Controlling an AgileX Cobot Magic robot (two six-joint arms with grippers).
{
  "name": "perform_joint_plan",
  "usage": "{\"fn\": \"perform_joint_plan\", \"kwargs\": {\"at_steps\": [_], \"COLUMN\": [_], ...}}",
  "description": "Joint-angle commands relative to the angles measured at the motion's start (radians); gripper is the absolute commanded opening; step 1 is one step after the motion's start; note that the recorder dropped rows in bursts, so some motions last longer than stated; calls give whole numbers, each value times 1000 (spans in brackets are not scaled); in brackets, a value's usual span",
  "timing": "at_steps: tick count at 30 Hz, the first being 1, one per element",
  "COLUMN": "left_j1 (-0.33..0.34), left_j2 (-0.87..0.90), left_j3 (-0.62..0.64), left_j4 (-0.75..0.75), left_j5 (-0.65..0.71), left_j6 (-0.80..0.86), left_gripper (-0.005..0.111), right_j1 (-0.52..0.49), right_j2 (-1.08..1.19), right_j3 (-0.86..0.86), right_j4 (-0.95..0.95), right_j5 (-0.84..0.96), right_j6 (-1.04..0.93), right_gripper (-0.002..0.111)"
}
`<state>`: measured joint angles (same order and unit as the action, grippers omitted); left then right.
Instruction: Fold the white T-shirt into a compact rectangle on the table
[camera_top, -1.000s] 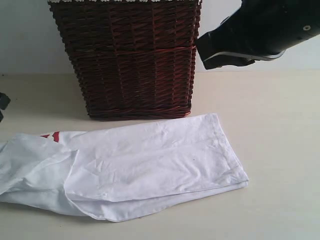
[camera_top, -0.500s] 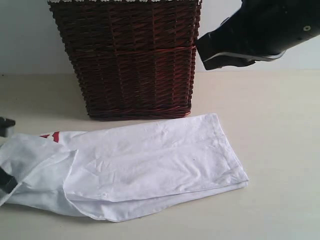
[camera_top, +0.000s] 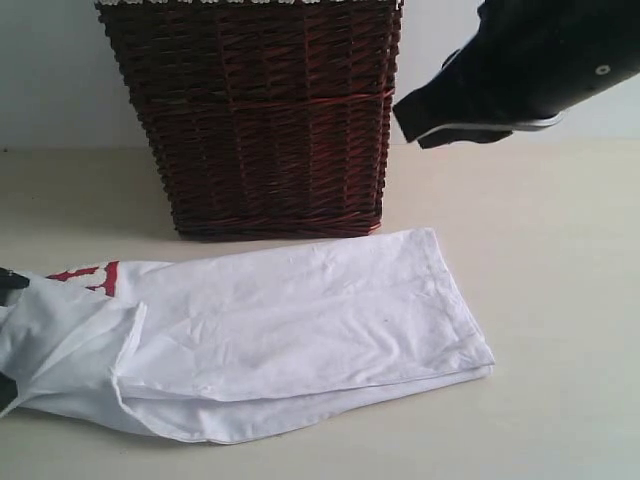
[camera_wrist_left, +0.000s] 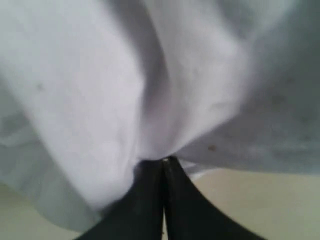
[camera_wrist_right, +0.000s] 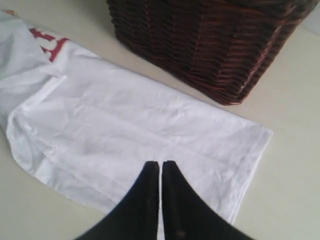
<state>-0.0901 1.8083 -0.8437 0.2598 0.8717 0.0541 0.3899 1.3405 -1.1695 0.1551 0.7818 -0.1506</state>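
Shows a white T-shirt (camera_top: 300, 330) folded into a long band, lying on the pale table (camera_top: 560, 250) just in front of a dark brown wicker basket (camera_top: 260, 120). Stretches from beyond the basket's left side to past its right side, with the hemmed end on the right. Bears red lettering (camera_top: 95, 275) at the end left of the basket, where the cloth is bunched and raised. Shows the left gripper (camera_wrist_left: 163, 162) at that end, black fingers pressed together with a pinch of white fabric caught between the tips. Shows the right gripper (camera_wrist_right: 160, 167) above the shirt, in front of the basket, fingers closed against each other, gripping nothing. Places the black right arm (camera_top: 520, 70) high beside the basket's upper right corner, clear of the cloth.
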Motion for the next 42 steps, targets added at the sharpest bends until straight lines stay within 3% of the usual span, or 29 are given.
{"fn": "perform_joint_plan", "kwargs": {"at_steps": [1, 16, 22, 25, 33, 37, 42], "left_j1": [1, -5, -5, 2, 2, 7, 41], "left_j2": [-60, -219, -146, -73, 65, 75, 66], "left_j3": [-11, -39, 31, 31, 29, 11, -41], "left_j4": [21, -109, -149, -90, 286, 341, 306], "left_j5": [-16, -193, -225, -175, -111, -111, -115], "left_j6": [-30, -5, -3, -44, -351, -382, -399], "left_gripper": [0, 0, 0, 0, 0, 0, 0], "right_j1": [-5, -130, -137, -137, -157, -188, -203], "right_j2": [138, 605, 718, 769, 865, 871, 869], "right_j3": [6, -171, -175, -175, -164, -164, -156], "right_j4": [-90, 36, 50, 19, -58, -56, -54], "right_j5": [3, -25, -83, -70, -51, -17, 11], "right_j6": [85, 20, 13, 13, 48, 48, 48], "right_gripper": [0, 0, 0, 0, 0, 0, 0]}}
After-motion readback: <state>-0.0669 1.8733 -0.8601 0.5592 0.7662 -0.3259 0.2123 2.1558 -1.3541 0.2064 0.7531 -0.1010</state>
